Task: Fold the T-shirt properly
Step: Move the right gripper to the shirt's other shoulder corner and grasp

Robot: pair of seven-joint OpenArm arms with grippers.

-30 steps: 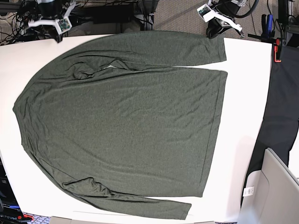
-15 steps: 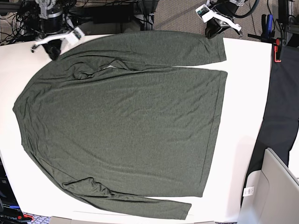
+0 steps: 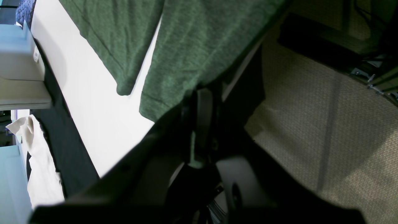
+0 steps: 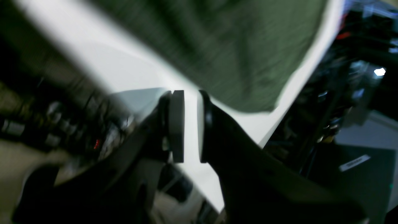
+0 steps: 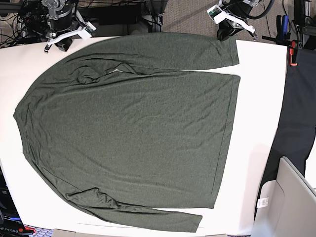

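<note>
The dark olive-green T-shirt [image 5: 133, 123] lies spread flat on the white table [image 5: 256, 123], long sleeves along the far and near edges. It also shows in the left wrist view [image 3: 192, 46] and, blurred, in the right wrist view [image 4: 233, 46]. My left gripper [image 5: 228, 33] sits at the far sleeve's cuff by the table's back edge. Its jaws [image 3: 196, 99] are close together with green cloth between them. My right gripper [image 5: 61, 44] hovers at the table's back left corner, just off the far shoulder. Its pads [image 4: 177, 124] stand a narrow gap apart with nothing between them.
A black cloth [image 5: 298, 113] hangs along the table's right side. A grey bin [image 5: 291, 197] stands at the lower right. A red clamp [image 5: 294, 52] sits at the back right edge. Cables and gear fill the back behind both arms.
My right gripper has swung about at the back left corner, dipping toward the table and then shifting right and back. The left arm and the shirt have not moved.
</note>
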